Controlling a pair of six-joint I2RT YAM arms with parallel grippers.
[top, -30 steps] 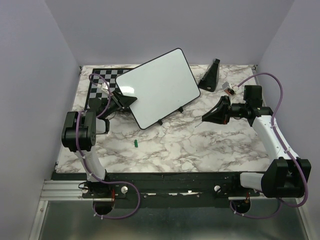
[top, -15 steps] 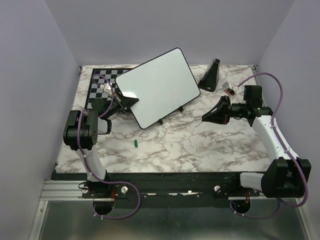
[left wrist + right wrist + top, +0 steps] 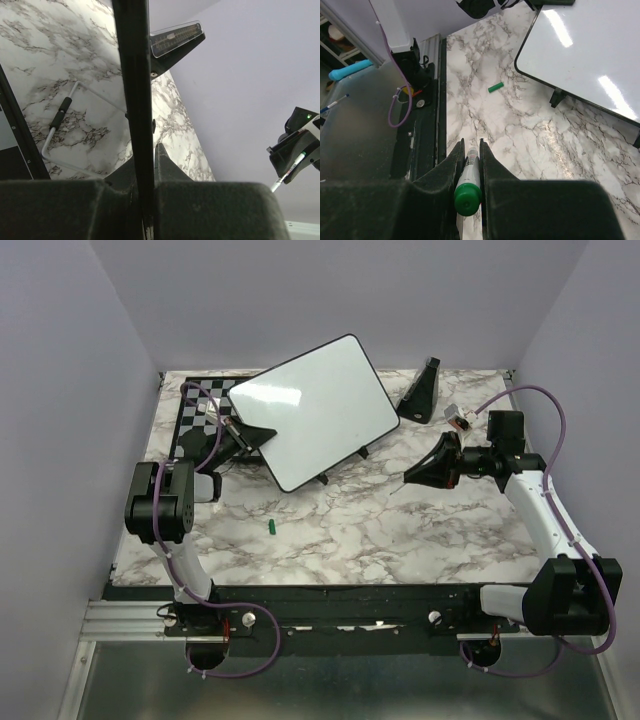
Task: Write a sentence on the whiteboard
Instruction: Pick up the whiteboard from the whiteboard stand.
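- We see the left claw (image 3: 262,435) closed tight on the left rim of the whiteboard (image 3: 320,405), which sits far-centre on the marble surface (image 3: 400,530), next to the chessboard (image 3: 197,410).
- Our right claw (image 3: 471,144), well apart to the right, clamps a green-ended marker (image 3: 468,192).
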